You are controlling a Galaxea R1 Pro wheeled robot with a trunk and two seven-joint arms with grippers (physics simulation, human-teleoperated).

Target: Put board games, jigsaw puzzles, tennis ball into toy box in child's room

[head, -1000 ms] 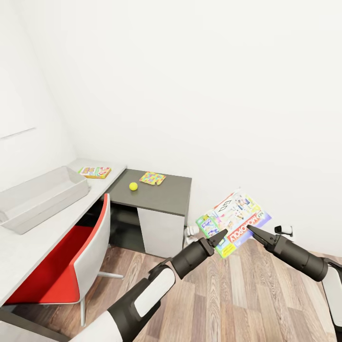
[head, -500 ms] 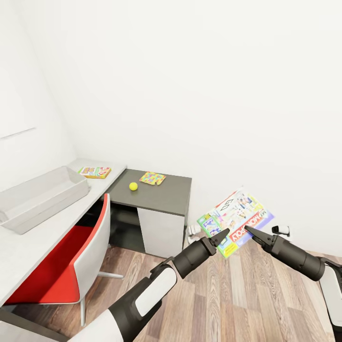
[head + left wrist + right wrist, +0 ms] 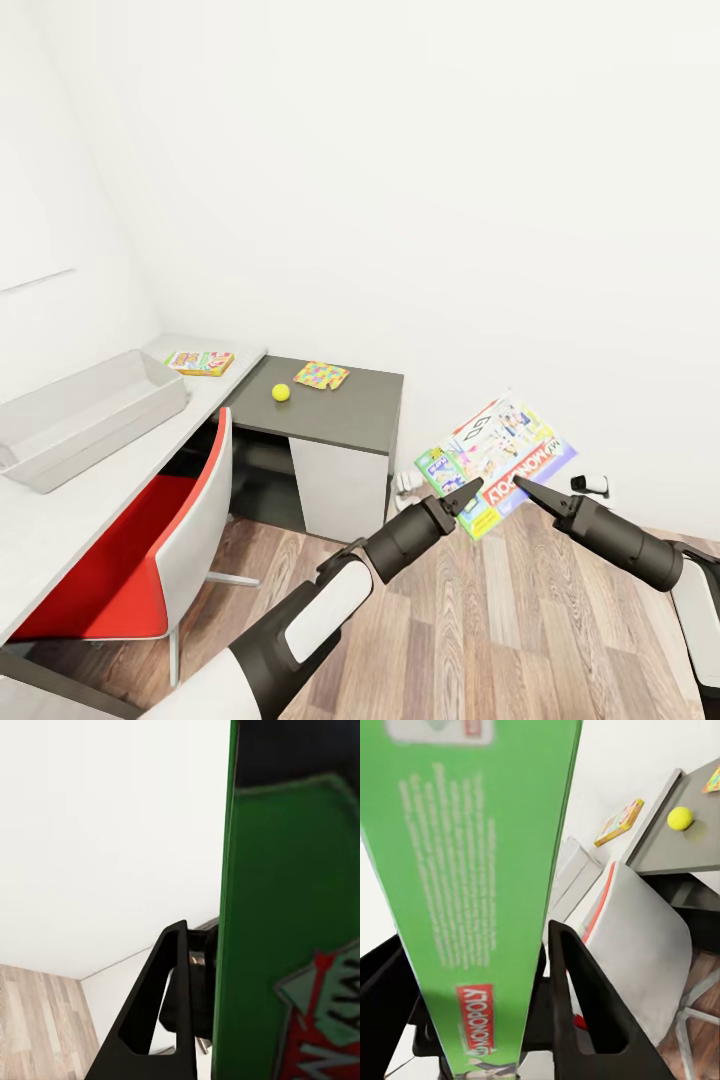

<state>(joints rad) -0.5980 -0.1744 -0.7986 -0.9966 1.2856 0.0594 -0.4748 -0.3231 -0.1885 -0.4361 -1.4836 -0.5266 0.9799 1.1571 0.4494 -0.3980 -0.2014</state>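
Both grippers hold one board game (image 3: 497, 466) in the air above the wood floor (image 3: 470, 620), off to the right of the desk. Left gripper (image 3: 466, 495) pinches the box's near left edge; right gripper (image 3: 528, 489) pinches the near right edge. Box tilts up, printed lid facing the room, green border toward the arms.

Left wrist view: a black finger (image 3: 161, 1005) stands a little clear of the green edge of the box (image 3: 292, 930). Right wrist view: the green side panel (image 3: 472, 870) runs between two dark fingers, one (image 3: 585, 1005) close against it. Two-handed hold probably because the box is thin and wide; a single pinch at one edge would likely let it swing.

Toy box (image 3: 80, 415) sits on the light grey wing of the table (image 3: 60, 510), well apart from the carried game, to the left. It looks empty from here. Red chair (image 3: 140, 560) stands between the arms and that wing.

Elsewhere on the table: a second board game (image 3: 200, 362) lies flat just past the toy box's far end; a tennis ball (image 3: 281, 393) and a jigsaw (image 3: 322, 376) lie near each other on the dark wing.

Judgement: carry phase; nothing deposited yet.
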